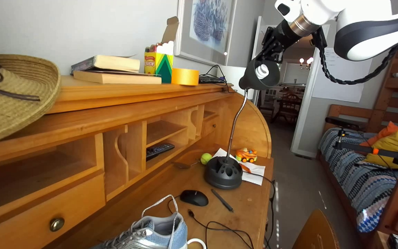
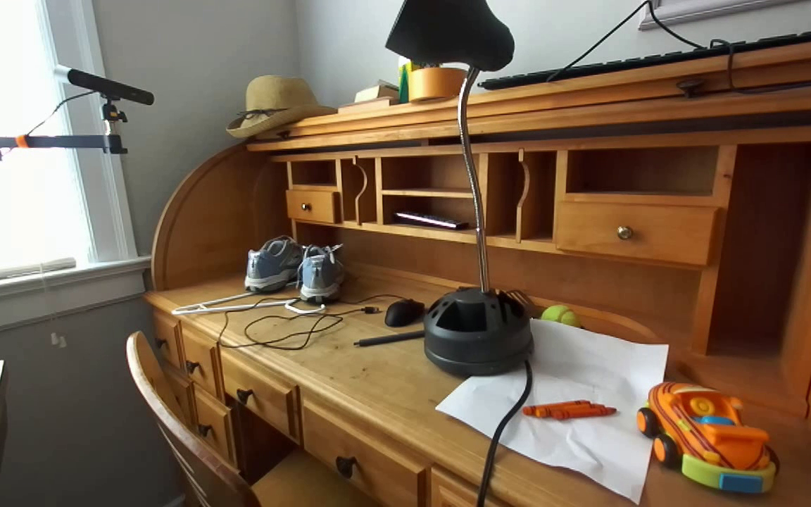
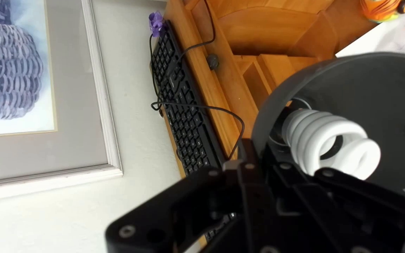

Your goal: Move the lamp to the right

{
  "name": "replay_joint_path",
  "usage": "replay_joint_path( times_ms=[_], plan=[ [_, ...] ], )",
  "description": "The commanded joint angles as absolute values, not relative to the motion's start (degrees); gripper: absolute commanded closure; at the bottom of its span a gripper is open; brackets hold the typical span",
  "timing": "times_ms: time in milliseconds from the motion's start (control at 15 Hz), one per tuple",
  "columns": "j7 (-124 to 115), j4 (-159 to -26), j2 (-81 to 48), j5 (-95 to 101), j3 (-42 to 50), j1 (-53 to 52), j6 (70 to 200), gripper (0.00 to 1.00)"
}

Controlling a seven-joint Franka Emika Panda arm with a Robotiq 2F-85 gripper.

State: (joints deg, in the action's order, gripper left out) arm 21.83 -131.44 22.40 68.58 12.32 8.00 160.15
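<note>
The black lamp (image 1: 224, 176) stands upright on the desk, and it also shows in an exterior view (image 2: 477, 334). Its thin curved metal stem rises to a round black head (image 1: 249, 77). The head also shows in an exterior view (image 2: 448, 32). In the wrist view the open side of the head (image 3: 371, 91) faces the camera, with a white spiral bulb inside. My gripper (image 1: 264, 57) is at the top of the head. In the wrist view its fingers (image 3: 263, 154) are closed on the head's rim, one outside and one inside. The fingertips are partly hidden and dark.
White paper (image 2: 610, 443) with orange crayons (image 2: 567, 410) and a toy car (image 2: 708, 436) lie beside the base. A mouse (image 1: 194, 197), pen (image 1: 222, 200), tennis ball (image 1: 206, 158) and cables are near. A keyboard (image 3: 185, 116) lies on the desk's upper shelf, near the head.
</note>
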Motion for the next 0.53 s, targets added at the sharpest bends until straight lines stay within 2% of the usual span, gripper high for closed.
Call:
replay_joint_path(
  times_ms=[0, 467],
  plan=[
    [16.64, -130.62, 21.44, 72.05, 12.25, 9.23, 164.53, 0.99],
    [15.07, -130.66, 19.91, 71.64, 12.6, 9.3, 165.25, 0.99]
  ],
)
